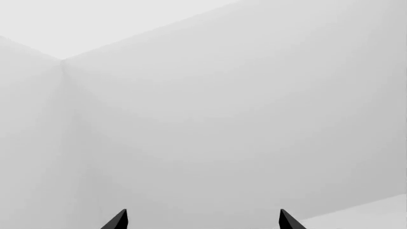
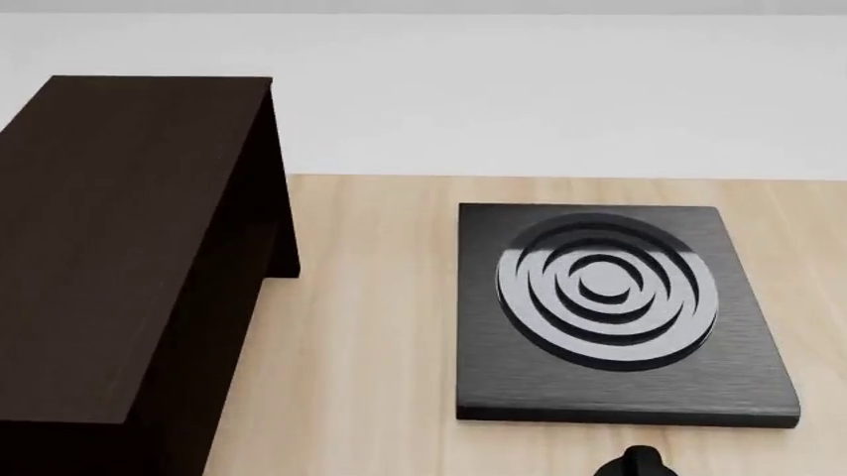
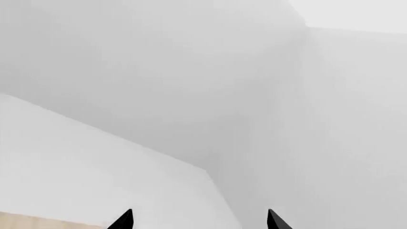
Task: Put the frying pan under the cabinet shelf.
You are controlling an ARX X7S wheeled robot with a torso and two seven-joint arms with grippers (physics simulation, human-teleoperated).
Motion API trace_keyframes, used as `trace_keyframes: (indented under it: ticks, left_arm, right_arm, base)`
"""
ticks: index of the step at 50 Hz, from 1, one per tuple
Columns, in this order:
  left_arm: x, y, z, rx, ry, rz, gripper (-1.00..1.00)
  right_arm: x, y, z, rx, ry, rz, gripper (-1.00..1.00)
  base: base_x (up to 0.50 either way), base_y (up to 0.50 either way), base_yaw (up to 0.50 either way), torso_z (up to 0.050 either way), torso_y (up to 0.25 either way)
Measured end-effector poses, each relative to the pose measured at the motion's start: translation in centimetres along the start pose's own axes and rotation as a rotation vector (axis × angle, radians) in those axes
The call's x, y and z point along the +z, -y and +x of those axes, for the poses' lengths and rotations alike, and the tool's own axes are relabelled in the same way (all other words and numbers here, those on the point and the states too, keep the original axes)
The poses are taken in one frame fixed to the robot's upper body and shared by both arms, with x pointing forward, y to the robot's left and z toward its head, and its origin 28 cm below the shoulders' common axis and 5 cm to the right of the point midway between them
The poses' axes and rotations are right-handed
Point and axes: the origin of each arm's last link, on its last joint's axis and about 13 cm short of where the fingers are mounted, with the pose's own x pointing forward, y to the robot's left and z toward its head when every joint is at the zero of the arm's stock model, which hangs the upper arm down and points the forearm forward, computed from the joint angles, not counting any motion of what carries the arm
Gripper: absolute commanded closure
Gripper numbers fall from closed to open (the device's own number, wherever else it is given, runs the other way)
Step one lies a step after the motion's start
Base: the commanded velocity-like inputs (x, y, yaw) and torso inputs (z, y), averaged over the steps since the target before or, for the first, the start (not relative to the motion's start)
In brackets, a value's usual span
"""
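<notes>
On the left we've got the cabinet shelf, cut off by the frame's left and bottom edges, standing on the light wooden tabletop. To its right sits the black burner plate with its rings. A small dark knob-like thing pokes in at the bottom edge, too cropped to identify. We can't spot the frying pan anywhere. Both wrist views show blank pale walls; left gripper and right gripper jaws are spread apart, empty.

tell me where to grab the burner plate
Probably the thin near edge of the plate, coming low from the robot's side. It lies flat on the table, a wide square slab with no handle, so only its edges can be pinched.
</notes>
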Motion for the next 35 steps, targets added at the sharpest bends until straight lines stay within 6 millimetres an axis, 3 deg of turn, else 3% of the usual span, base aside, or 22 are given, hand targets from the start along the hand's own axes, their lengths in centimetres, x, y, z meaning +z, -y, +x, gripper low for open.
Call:
trace_keyframes:
  ticks: [35]
  left_arm:
    - [0.3, 0.5, 0.3, -0.015, 0.008, 0.005, -1.0]
  right_arm:
    - [-5.1, -0.8, -5.2, 0.043, -0.088, -0.019, -1.0]
  base:
    - [0.0, 0.0, 0.0, 0.0, 0.0]
